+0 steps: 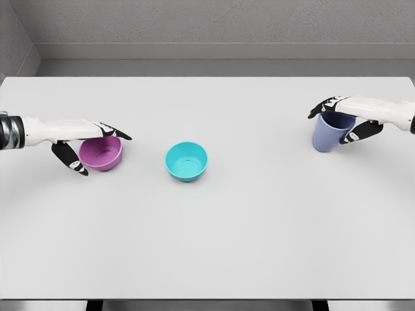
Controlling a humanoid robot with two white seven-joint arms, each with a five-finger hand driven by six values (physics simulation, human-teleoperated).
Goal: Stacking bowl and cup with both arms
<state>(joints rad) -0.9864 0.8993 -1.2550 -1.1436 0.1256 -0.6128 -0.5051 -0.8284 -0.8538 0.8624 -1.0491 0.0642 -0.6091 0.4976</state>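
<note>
Left hand (pixel 81 139) fingers wrap the purple bowl (pixel 102 153) — right hand (pixel 347 116) fingers clasp the blue cup (pixel 331 134); teal bowl (pixel 187 161) sits between, untouched.

A white table (pixel 214 246) is seen from above, with three vessels set on it. A purple bowl (pixel 102 154) at the left is enclosed by the left hand (pixel 81 139), whose fingers are laid over the rim and whose thumb reaches down the near side. A teal bowl (pixel 186 161) stands upright and untouched near the middle. At the right, a blue cup (pixel 331 133) is gripped by the right hand (pixel 347 116); whether it is lifted clear of the table cannot be judged.
</note>
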